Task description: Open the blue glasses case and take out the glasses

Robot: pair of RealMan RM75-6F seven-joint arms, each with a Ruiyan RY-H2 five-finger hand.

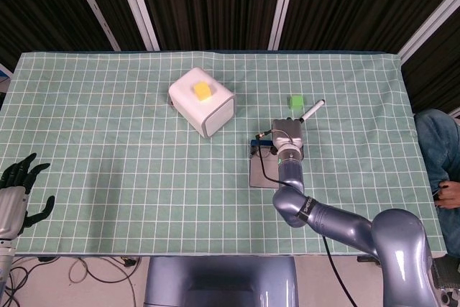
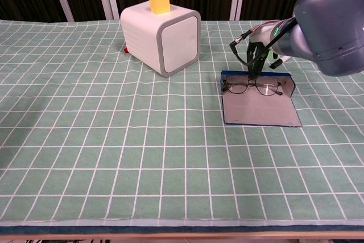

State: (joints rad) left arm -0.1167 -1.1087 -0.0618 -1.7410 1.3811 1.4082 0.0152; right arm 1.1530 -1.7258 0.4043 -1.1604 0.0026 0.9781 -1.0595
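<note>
The blue glasses case [image 2: 260, 112] lies open and flat on the green checked cloth, right of centre. The glasses [image 2: 253, 86] rest in its far half, lenses facing me. My right hand [image 2: 259, 55] hovers just behind and above them. One dark finger [image 2: 251, 68] points down to the bridge of the glasses and the others stay apart; I see nothing gripped. In the head view the right hand [image 1: 286, 134] and forearm cover most of the case [image 1: 260, 172]. My left hand [image 1: 18, 188] sits off the table's front left corner with its fingers spread, holding nothing.
A white rounded box [image 2: 162, 35] with a yellow block [image 2: 159, 1] on top stands behind and left of the case. A green block [image 1: 295, 101] and a white pen [image 1: 312, 111] lie beyond the right hand. A seated person's leg [image 1: 438, 149] shows at the right edge.
</note>
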